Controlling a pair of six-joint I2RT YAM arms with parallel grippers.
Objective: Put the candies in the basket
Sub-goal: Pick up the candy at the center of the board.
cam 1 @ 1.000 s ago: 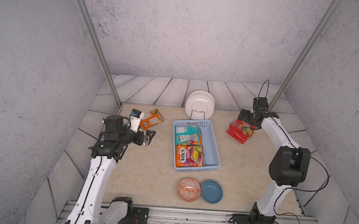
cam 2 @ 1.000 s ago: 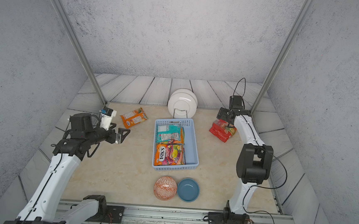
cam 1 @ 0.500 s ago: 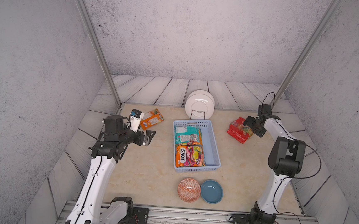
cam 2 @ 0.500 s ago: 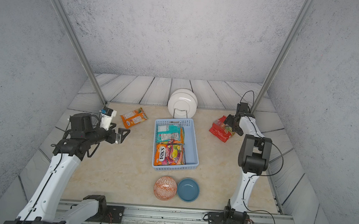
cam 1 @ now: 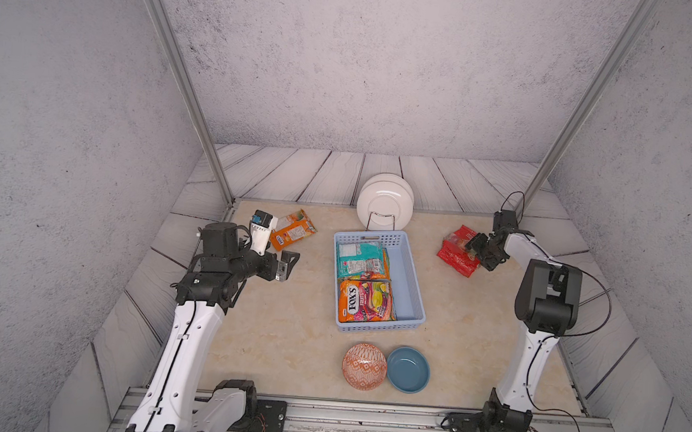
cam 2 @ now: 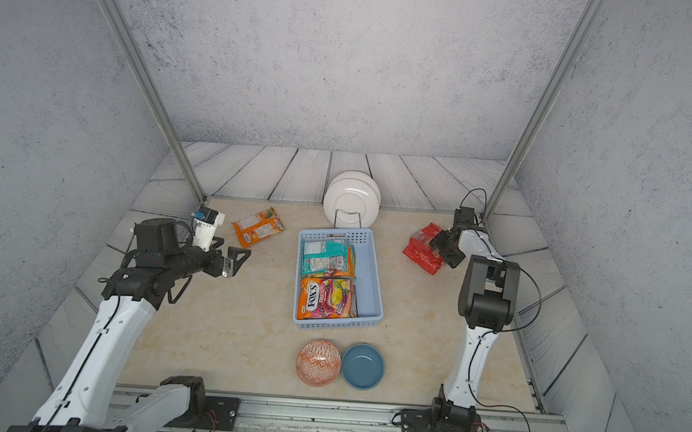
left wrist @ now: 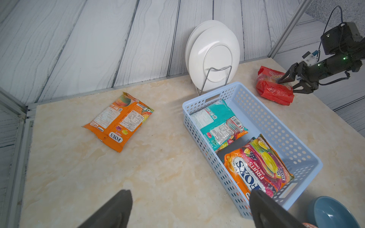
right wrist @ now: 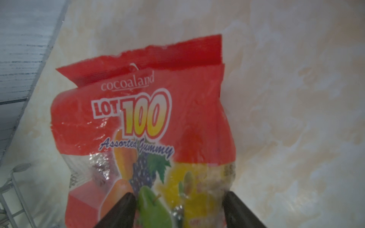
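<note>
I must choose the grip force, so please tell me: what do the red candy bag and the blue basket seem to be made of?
Red candy bag: thin glossy plastic film, likely; it shows crinkles, glare and a clear window over the sweets.
Basket: rigid moulded plastic, matte light blue, probably; its walls have even rows of holes.

A robot lab test booth: grey panel walls (cam 1: 367,60), aluminium corner posts (cam 1: 183,89), arms (cam 1: 185,339) bolted to a metal rail (cam 1: 363,422)

Glossy, crinkled red plastic candy bag (right wrist: 138,118); smooth, perforated light blue plastic basket (left wrist: 272,122); polished beige marble-look worktop (left wrist: 158,158); glazed white round plates (left wrist: 213,57).
</note>
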